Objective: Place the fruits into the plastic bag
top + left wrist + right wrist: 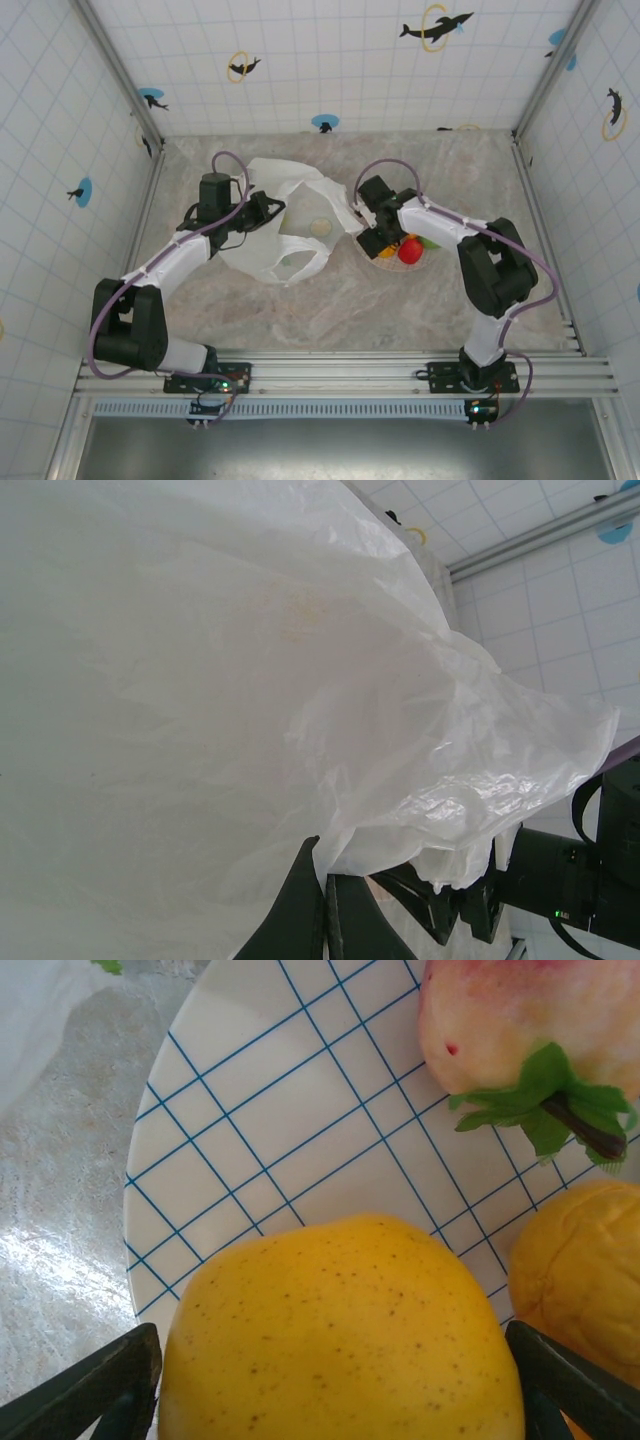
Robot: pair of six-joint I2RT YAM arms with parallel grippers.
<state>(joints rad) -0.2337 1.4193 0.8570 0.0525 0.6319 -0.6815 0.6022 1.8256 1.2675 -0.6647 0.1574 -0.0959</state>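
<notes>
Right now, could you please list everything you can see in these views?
Thin crinkly white plastic bag: one, white, mid-table, between the arms.
Round pale plate with blue grid lines: one, right of the bag.
Glossy rounded yellow fruit: one, on the plate.
Pink-cream fruit with green leaf: one, on the plate.
Orange-yellow fruit: one, on the plate, beside the yellow one.
Pale round shape: one, showing through the bag; possibly fruit.
Marbled beige table: one, under everything.
Left end effector: black, shut on the bag's edge.
Right end effector: black, fingers flanking the yellow fruit; grip unclear.

Left tool [322, 875] pinched, right tool [330, 1332] spread
</notes>
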